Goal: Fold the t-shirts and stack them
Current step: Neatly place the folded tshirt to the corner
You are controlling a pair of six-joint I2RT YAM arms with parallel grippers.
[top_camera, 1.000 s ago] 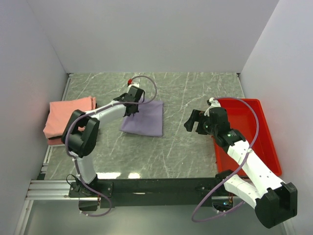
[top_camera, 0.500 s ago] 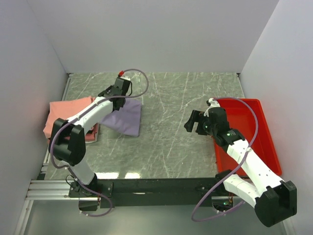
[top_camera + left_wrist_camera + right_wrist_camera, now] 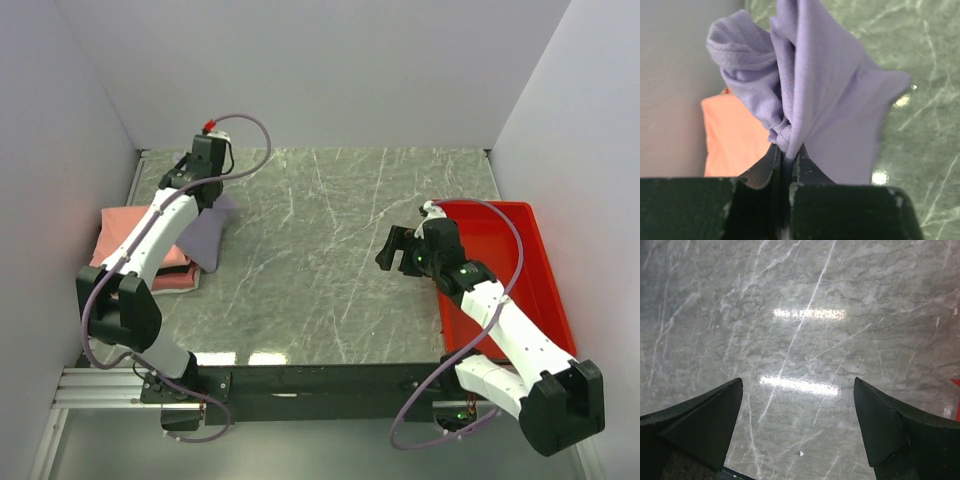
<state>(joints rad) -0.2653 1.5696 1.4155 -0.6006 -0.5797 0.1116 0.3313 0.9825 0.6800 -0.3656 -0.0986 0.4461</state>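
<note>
The purple shirt (image 3: pixel 830 115) hangs from my left gripper (image 3: pixel 787 150), whose jaws are pressed together on a small twisted wad of its cloth. It sits over the far-left part of the table (image 3: pixel 330 270), just beside the right edge of the pink stack (image 3: pixel 130 235) and perhaps overlapping it. The cloth is bunched and rumpled where I hold it, not flat, and that is my main worry. If I lower it like this, I judge it would land as a crumpled heap on the stack instead of a tidy rectangle. A trailing corner could also catch the top pink shirt and pull it askew if I carry the load across too low. Since I hold only a little fabric, a quick swing might let it slide out short of the stack. My right gripper (image 3: pixel 390 250) is spread wide and holds nothing, hovering above bare table near the left side of the red tray (image 3: pixel 530 270), well apart from the shirts, so it cannot steady anything from there. My left arm covers part of the shirt and the stack's right side in the top view, so I cannot tell whether the lower edge touches the table or the stack. The wrist view cuts that edge off too. A darker shirt (image 3: pixel 175 280) shows at the stack's near edge, but I cannot count the layers.
</note>
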